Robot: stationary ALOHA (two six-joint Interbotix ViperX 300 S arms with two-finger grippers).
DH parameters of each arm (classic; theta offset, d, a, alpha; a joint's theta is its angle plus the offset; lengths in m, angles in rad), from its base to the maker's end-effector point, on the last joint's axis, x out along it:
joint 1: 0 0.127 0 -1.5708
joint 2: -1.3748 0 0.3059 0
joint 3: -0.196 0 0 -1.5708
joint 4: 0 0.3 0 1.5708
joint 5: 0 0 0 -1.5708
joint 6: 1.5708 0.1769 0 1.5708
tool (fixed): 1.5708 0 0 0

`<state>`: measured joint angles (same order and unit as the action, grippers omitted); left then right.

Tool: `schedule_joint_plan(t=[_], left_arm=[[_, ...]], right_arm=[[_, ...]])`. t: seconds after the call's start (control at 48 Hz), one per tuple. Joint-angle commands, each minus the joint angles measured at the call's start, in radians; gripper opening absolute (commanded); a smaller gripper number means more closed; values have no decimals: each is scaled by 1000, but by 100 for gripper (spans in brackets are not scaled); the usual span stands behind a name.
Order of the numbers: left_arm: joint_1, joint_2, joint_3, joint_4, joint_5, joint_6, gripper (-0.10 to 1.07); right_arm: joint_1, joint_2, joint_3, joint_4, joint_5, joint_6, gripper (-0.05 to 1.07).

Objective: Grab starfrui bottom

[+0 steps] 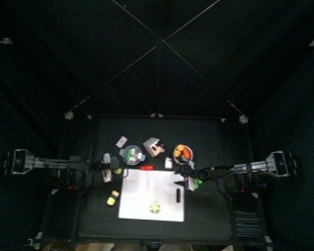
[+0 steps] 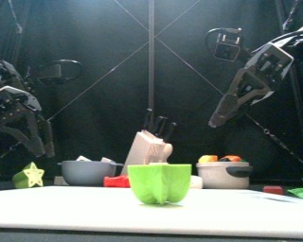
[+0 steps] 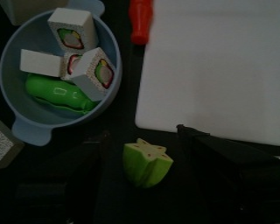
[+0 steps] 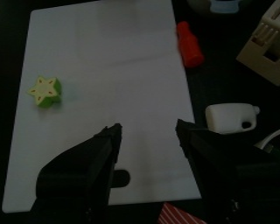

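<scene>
The starfrui [image 1: 154, 208] is a tiny yellow-green star-shaped piece lying on the white sheet [image 1: 144, 186], near its front edge. It shows in the right wrist view [image 4: 43, 90] and stands large in the front view [image 2: 161, 182]. My right gripper [image 4: 149, 144] is open above the sheet, apart from the starfrui; in the top view it [image 1: 186, 181] is at the sheet's right edge. My left gripper [image 3: 149, 175] is open, its jaws on either side of a green star piece [image 3: 149, 162] on the black table beside the sheet.
A grey-blue bowl [image 3: 20, 131] holds white blocks and a green pea pod. A red piece [image 4: 192, 44], a knife block [image 4: 269, 48] and a white cup [image 4: 230, 114] stand past the sheet. A bowl with orange round items [image 2: 220, 161] is at the back right. A black handle hole is in the sheet.
</scene>
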<state>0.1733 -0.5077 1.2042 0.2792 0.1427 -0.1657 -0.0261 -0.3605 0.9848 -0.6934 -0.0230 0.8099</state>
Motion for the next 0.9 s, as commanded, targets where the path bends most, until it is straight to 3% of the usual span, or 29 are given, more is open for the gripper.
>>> schedule_joint_plan(t=[0.0,0.083,0.292,0.417,0.646,0.667,0.792,0.875], left_arm=[[-6,-5,-15,-3,-8,0,96],[-23,-3,-28,-8,-21,0,96],[-186,46,-106,-41,-123,0,96],[-253,147,-186,-92,-138,-3,96],[-342,337,-350,-273,-114,5,96],[-360,377,-393,-268,-87,15,96],[-416,437,-431,-196,-97,26,96],[-440,482,-469,-198,-132,21,96]], right_arm=[[-3,-11,-18,0,-5,-2,88],[-3,-11,-17,2,-6,-2,88],[-5,-9,-20,-2,-6,-2,88],[-8,-3,-23,3,-6,-2,88],[-8,0,-20,5,2,5,88],[-8,0,-20,5,2,5,88],[-8,0,-17,3,3,5,88],[-8,0,-15,5,5,5,88]])
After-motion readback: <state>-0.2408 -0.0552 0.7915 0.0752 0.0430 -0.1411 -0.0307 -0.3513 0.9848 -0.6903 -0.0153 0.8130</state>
